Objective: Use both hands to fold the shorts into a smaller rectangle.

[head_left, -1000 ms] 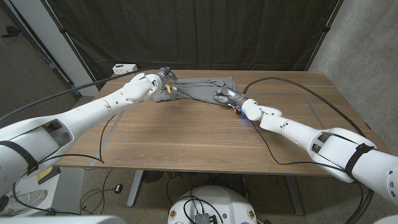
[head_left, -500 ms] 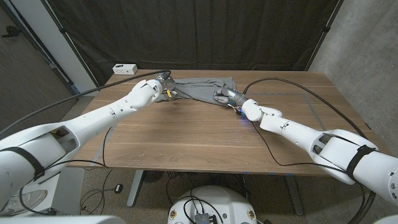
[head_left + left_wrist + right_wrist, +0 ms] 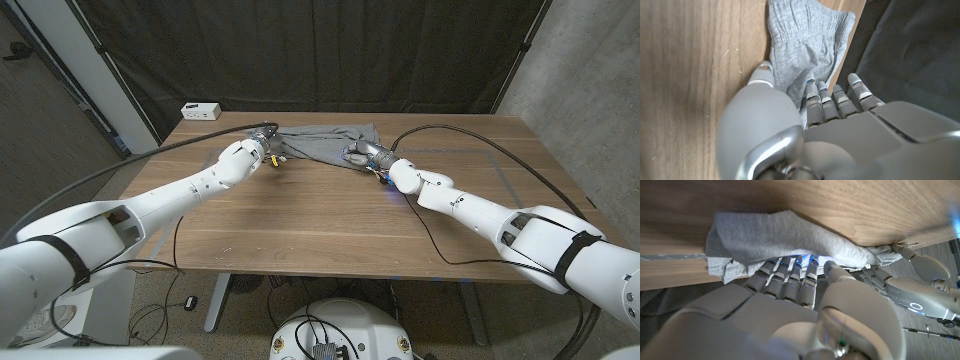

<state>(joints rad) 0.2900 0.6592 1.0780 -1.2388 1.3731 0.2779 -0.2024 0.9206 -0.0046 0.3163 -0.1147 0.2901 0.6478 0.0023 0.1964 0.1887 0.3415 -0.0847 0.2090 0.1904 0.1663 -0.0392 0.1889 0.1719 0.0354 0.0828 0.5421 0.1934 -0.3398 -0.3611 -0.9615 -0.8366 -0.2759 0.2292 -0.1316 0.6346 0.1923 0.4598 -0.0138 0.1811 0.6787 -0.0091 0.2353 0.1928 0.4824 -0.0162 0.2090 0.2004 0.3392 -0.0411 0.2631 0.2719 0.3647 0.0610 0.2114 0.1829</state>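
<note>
Grey shorts (image 3: 322,141) lie bunched along the far middle of the wooden table (image 3: 320,225). My left hand (image 3: 262,141) is at their left end; in the left wrist view its straight fingers (image 3: 816,102) lie on the grey cloth (image 3: 800,45), the thumb beside its edge, with no grip showing. My right hand (image 3: 362,153) is at the right end's near edge. In the right wrist view the cloth (image 3: 775,235) drapes over its fingertips (image 3: 790,272), held against the thumb and resting on the wood. The left hand (image 3: 920,287) shows beyond it.
A small white box (image 3: 201,110) sits at the table's far left corner. Black cables (image 3: 455,130) (image 3: 170,150) cross the tabletop by the right arm and run along the left arm. A dark curtain hangs behind the table; a concrete wall stands to the right.
My left hand has come down onto the shorts' left end. The right hand and the cloth it holds have stayed put.
</note>
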